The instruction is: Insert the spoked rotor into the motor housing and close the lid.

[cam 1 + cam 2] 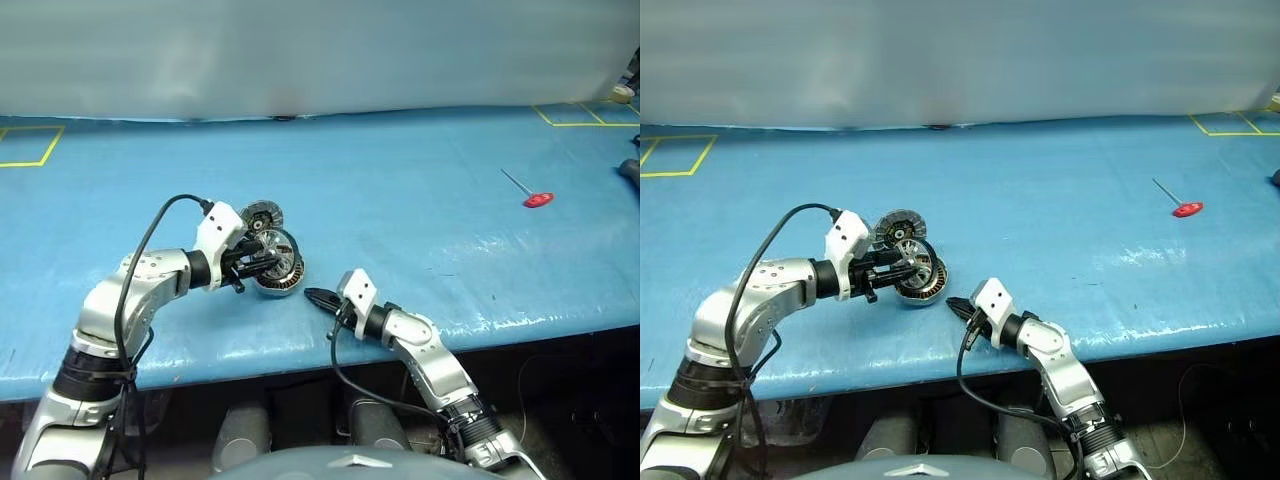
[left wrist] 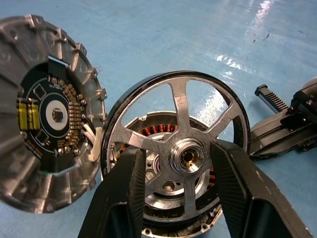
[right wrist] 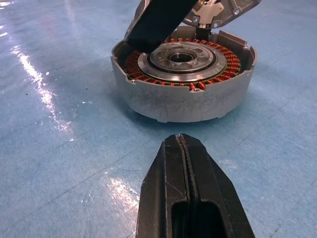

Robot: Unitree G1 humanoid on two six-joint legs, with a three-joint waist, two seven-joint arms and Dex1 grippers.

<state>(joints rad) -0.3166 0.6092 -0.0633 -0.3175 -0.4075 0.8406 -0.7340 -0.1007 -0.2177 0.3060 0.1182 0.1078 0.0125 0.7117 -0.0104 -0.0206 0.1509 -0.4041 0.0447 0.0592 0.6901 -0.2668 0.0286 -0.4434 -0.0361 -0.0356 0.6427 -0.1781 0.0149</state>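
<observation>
L arm reaches in from the left, elbow bent, wrist angled fwd and to the right, slightly nose-down. L gripper (image 2: 185,163) jaws clamped on the spoked rotor (image 2: 174,111), one finger each side of the hub; rotor held tilted just above the motor housing (image 3: 183,84), not seated. Housing sits on the blue surface (image 1: 420,190), copper windings exposed. Lid (image 2: 47,114) stands open at housing's far-left edge, inner face toward rotor. R arm comes up from lower right, forearm low, wrist pointing fwd-left at the housing. R gripper (image 3: 184,148) jaws together, empty, tip near housing wall, not touching. Red-handled tool (image 1: 537,199) well apart, far right.
</observation>
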